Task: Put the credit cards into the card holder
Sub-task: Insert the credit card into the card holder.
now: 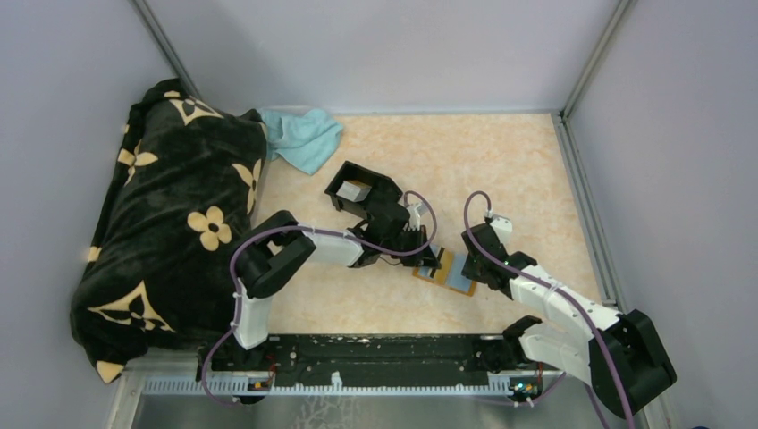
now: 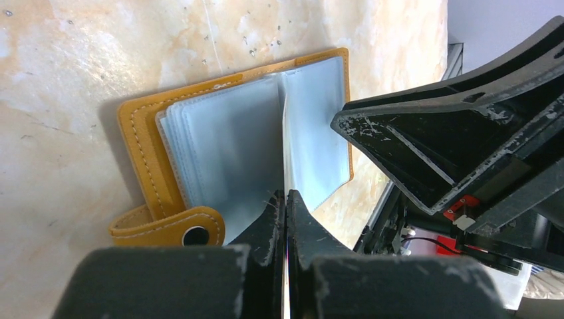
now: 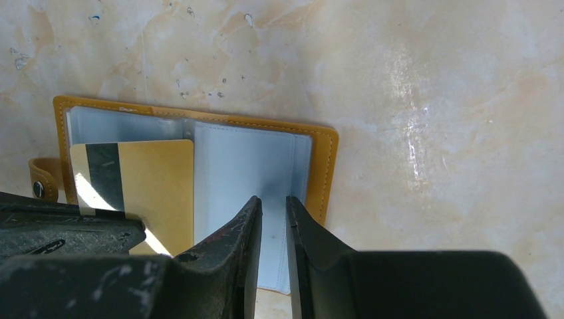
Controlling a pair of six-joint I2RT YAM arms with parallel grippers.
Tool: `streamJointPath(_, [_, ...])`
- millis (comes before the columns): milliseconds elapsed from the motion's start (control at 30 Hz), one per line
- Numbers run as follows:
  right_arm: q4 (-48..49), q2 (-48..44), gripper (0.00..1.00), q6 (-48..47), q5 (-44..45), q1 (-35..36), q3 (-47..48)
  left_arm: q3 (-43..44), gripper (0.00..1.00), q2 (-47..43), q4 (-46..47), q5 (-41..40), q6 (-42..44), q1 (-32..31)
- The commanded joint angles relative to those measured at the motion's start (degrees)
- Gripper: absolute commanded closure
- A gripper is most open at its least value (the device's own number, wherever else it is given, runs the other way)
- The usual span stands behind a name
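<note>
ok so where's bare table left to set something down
Widest free patch: far right of the table, between tray, back wall and right wall. Another lies near, between blanket, wallet and base rail. Crowded: the centre, where left tool and right tool meet at the wallet.

surface: pale marbled table (image 1: 501,161) | left: black flowered blanket (image 1: 170,223) | far left-centre: teal cloth (image 1: 304,138) against the blanket | far centre: black tray (image 1: 386,195) | centre: orange card holder (image 1: 456,268), lying open

orange card holder (image 3: 325,174), gold card (image 3: 159,189)
</note>
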Motion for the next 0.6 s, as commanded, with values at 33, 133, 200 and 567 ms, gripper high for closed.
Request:
streamJointPath(33, [0.8, 0.0, 0.79, 0.5, 1.0, -0.4, 0.5, 1.8, 1.00, 1.8, -1.8, 0.3, 1.5, 0.2])
streamJointPath(133, [0.9, 0.1, 0.79, 0.5, 1.0, -0.4, 0.4, 2.1, 1.00, 2.1, -2.1, 0.7, 1.5, 0.4])
streamJointPath(200, [1.0, 0.2, 0.79, 0.5, 1.0, -0.4, 0.4, 2.3, 1.00, 2.3, -2.4, 1.0, 1.5, 0.5])
streamJointPath(567, [1.3, 1.1, 0.79, 0.5, 1.1, -0.4, 0.2, 1.0, 1.00, 3.4, 2.7, 6.6, -0.2, 1.8])
